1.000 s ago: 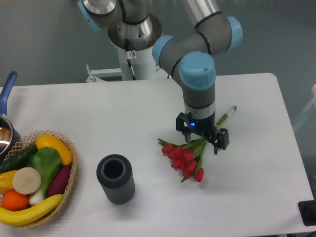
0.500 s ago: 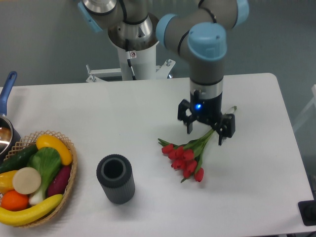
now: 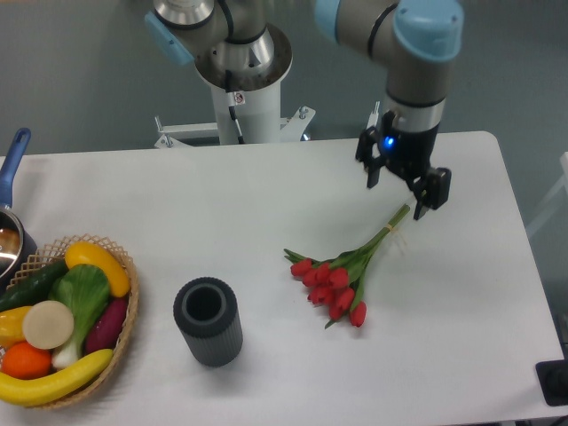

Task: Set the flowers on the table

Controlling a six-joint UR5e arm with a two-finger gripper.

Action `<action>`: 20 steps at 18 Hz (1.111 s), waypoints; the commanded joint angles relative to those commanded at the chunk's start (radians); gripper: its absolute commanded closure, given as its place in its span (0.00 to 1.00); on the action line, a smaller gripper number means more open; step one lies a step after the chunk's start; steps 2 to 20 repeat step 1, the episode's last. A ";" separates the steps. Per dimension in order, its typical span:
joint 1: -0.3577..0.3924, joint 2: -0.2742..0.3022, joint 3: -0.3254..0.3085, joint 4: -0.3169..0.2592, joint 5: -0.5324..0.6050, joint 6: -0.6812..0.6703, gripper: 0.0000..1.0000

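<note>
The flowers (image 3: pixel 342 275), a bunch of red tulips with green leaves and tied stems, lie flat on the white table (image 3: pixel 177 204) right of centre. The blooms point toward the front left and the stems toward the back right. My gripper (image 3: pixel 398 193) hangs open and empty above the stem end, lifted clear of the bunch.
A dark grey ribbed vase (image 3: pixel 208 321) stands upright left of the flowers. A wicker basket (image 3: pixel 124 311) of fruit and vegetables sits at the front left edge. A pot with a blue handle (image 3: pixel 12 164) is at the far left. The robot base (image 3: pixel 240 98) stands behind the table.
The gripper has risen and moved back and right, away from the flowers. The flowers stay lying on the table where they were.
</note>
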 joint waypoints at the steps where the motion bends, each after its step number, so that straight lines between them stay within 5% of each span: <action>1: 0.002 0.002 0.002 0.000 0.000 0.000 0.00; 20: 0.002 0.002 0.002 0.000 0.000 0.000 0.00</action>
